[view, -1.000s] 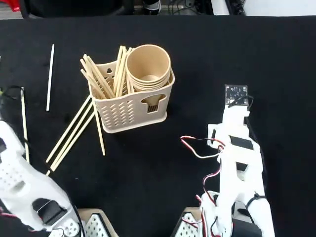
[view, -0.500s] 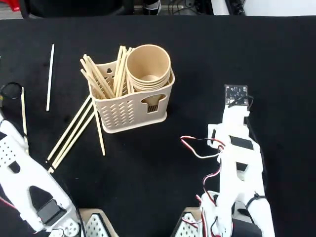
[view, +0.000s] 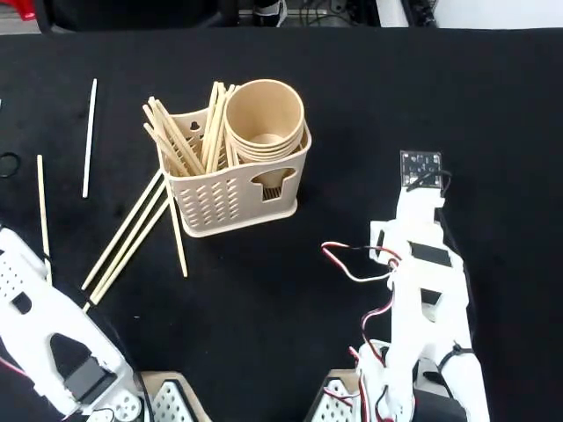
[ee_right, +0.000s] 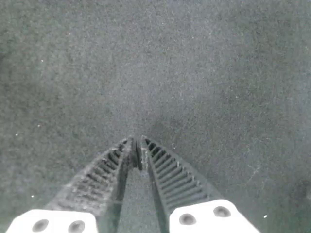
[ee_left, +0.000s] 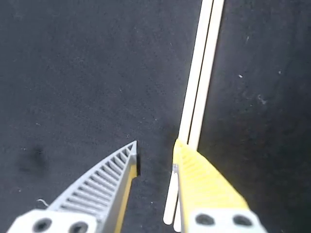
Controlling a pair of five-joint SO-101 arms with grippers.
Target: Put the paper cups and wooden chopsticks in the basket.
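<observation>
The beige basket (view: pixel 233 193) holds a stack of paper cups (view: pixel 264 119) and several wooden chopsticks (view: pixel 180 136). More chopsticks (view: pixel 127 237) lean against its left side, their lower ends on the black cloth. Two single chopsticks (view: pixel 89 136) (view: pixel 42 215) lie further left. My left arm (view: pixel 44 338) is at the near left corner. Its gripper (ee_left: pixel 154 148) is open and low over the cloth, with the yellow finger (ee_left: pixel 194 170) right beside the ends of two chopsticks (ee_left: pixel 201 73). My right gripper (ee_right: pixel 137 145) is shut over bare cloth, holding nothing. The right arm (view: pixel 422 264) stands right of the basket.
Black cloth (view: pixel 369 97) covers the table. A loop of the left arm's black cable shows at the left edge. Red and white wires (view: pixel 352 264) hang from the right arm. The arm bases (view: pixel 176 400) sit at the near edge.
My left arm has shifted a little, bringing its gripper to the ends of two loose chopsticks. The right arm has stayed still.
</observation>
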